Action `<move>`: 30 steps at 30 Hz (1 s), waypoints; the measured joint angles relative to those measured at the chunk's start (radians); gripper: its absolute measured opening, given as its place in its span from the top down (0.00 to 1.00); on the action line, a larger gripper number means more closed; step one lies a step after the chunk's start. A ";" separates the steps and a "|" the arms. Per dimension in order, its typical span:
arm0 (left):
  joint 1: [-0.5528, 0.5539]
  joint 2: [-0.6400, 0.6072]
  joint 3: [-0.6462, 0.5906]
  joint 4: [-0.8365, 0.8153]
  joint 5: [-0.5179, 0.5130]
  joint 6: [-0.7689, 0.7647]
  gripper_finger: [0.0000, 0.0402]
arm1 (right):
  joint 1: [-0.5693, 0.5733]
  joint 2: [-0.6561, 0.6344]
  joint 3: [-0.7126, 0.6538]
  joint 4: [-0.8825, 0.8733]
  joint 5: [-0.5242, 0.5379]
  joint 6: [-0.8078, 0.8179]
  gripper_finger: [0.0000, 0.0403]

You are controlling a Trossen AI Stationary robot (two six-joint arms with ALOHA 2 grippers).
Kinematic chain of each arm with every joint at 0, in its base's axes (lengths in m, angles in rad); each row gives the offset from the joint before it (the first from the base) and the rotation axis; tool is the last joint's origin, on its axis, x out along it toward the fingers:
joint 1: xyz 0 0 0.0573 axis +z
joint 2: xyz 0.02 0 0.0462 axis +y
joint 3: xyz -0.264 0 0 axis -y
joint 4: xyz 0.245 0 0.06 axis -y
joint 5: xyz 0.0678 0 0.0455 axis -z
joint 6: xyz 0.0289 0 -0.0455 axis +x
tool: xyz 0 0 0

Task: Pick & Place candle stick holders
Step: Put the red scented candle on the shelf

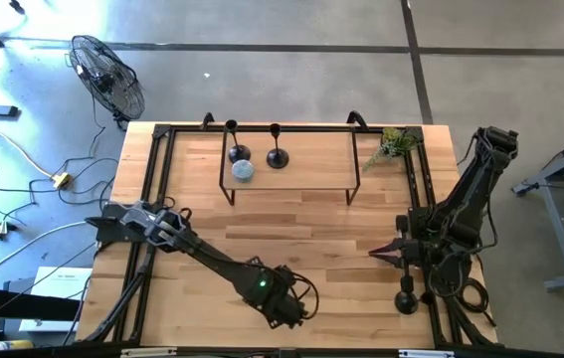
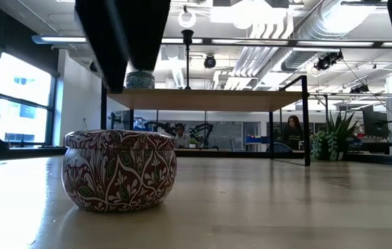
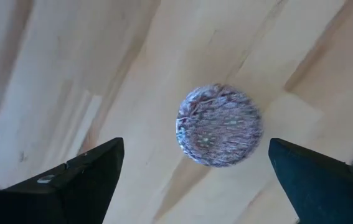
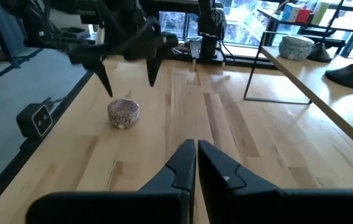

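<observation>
Your left gripper (image 3: 195, 171) hovers above small round red-and-white patterned tin (image 3: 219, 125) on light wooden desk (image 1: 301, 234), fingers spread wide, empty. Right gripper (image 4: 196, 163) – fingers closed, empty. Two black candle stick holders (image 1: 277, 157) stand on raised wooden shelf (image 1: 306, 164) – third (image 1: 407, 296) near right arm.

In the overhead view the table (image 1: 291, 239) fills the centre of the frame. A raised shelf (image 1: 311, 164) stands along its upper edge, carrying two candle holders (image 1: 234, 149) and (image 1: 277, 154) at its left part, with a small tin (image 1: 244, 171) just below the left one. A plant (image 1: 391, 147) sits at the table's upper right corner. A third candle holder (image 1: 407, 296) stands at the lower right. A fan (image 1: 107, 78) is on the floor, upper left. In the low view a second tin (image 2: 120, 169) sits lower left.
</observation>
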 joint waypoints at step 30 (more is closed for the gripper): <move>0.023 0.000 -0.276 0.312 0.147 0.004 0.03 | -0.009 0.000 0.000 0.000 -0.024 0.015 0.97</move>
